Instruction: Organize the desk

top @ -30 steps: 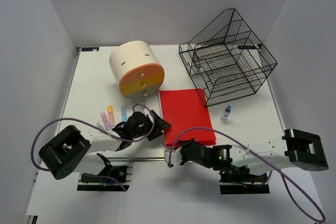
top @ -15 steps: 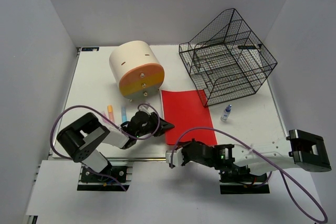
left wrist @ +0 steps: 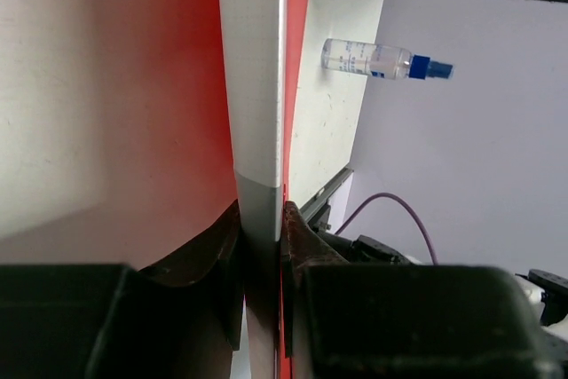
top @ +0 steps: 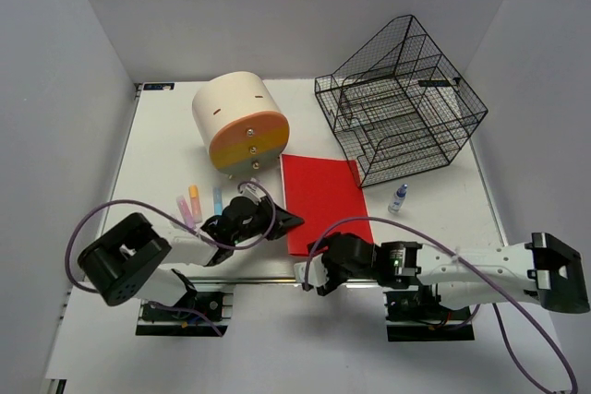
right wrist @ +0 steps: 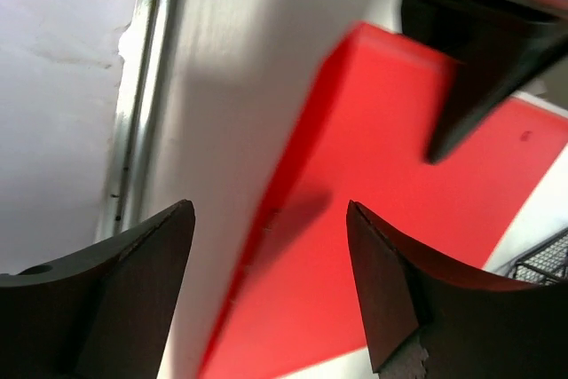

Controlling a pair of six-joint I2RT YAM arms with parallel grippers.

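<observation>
Mid-frame, left hand (top: 288,220) pinched on left edge of red folder (top: 325,198); below, right hand (top: 314,276) wide open, empty. Lift slowly, keep level, possibly loose sheets inside, clear of table (top: 157,154).

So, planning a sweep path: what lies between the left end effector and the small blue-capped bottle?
The red folder, whose left edge that end effector grips, then bare desk up to the bottle, per the top view.
</observation>
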